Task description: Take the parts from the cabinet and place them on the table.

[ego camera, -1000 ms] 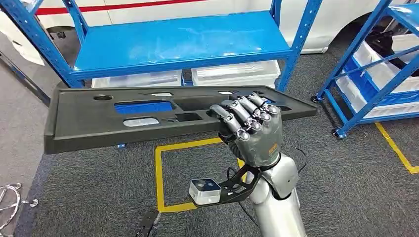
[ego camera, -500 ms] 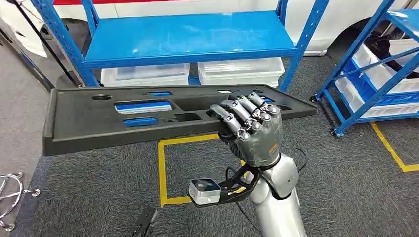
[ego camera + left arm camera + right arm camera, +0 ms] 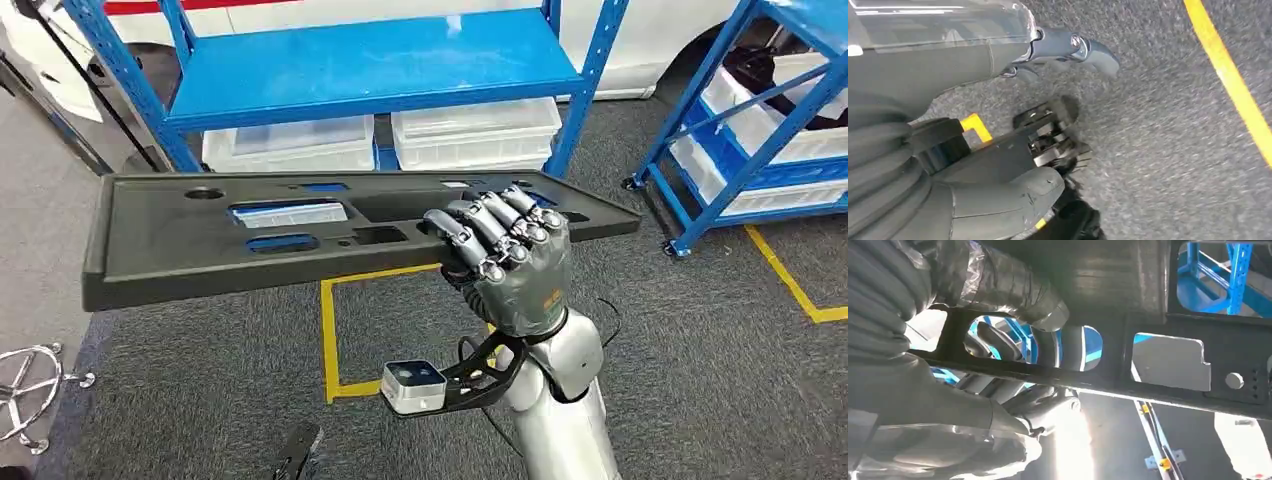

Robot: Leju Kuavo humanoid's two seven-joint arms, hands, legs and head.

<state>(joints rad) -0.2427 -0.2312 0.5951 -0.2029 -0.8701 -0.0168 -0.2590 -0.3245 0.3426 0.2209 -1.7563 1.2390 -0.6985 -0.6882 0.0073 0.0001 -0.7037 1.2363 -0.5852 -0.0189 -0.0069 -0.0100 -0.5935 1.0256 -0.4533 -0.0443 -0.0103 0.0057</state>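
**Right hand carrying a long black panel in front of the blue shelf**

The right hand (image 3: 505, 262) is gripping the near edge of a long black panel (image 3: 200, 250), fingers curled over its top and thumb beneath. The panel is hanging level in the air, above the grey carpet (image 3: 700, 380) and a yellow floor line (image 3: 327, 340). It is flat, with a raised rim and several cut-outs.

Compared with a second ago, the whole scene behind is sliding as the camera turns; the grip is looking unchanged.

Two clear plastic bins (image 3: 290, 143) are sitting under the blue shelf (image 3: 370, 65); their contents cannot be made out.

The left hand (image 3: 1068, 47) is hanging over the carpet; its state is unclear.
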